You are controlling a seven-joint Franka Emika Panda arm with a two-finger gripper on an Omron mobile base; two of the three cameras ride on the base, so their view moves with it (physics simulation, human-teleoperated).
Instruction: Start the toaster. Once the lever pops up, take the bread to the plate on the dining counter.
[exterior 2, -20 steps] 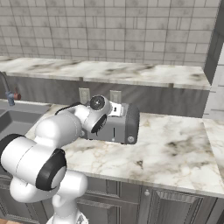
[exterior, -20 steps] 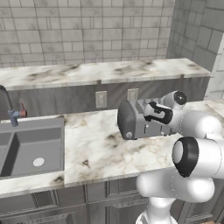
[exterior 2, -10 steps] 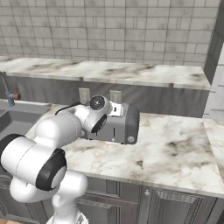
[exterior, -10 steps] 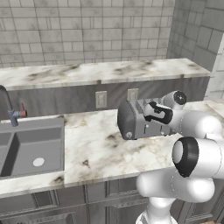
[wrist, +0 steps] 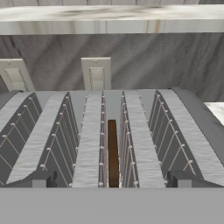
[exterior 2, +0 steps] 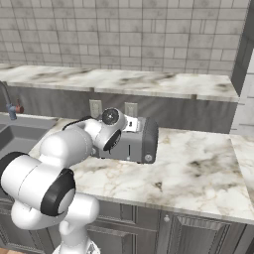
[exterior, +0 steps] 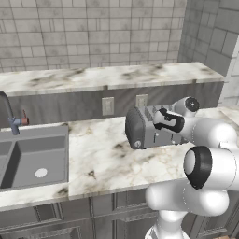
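No legible text, label, brand, number or sign anywhere: none on the boxy grey brushed-metal toaster (exterior: 145,129), nor on the two pale wall outlet plates (wrist: 96,73) just behind that toaster.

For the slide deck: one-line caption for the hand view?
Hand camera looking down on the toaster, bread edge-on in its middle slot, open gripper above it.

A boxy grey brushed-metal toaster (exterior: 142,130) stands on the white marble worktop (exterior: 105,161), to the right of the grey sink basin (exterior: 32,156). The dark two-finger gripper (exterior: 164,120) is above the toaster's top, jaws open. Behind the toaster, two wall outlets (exterior: 108,106).
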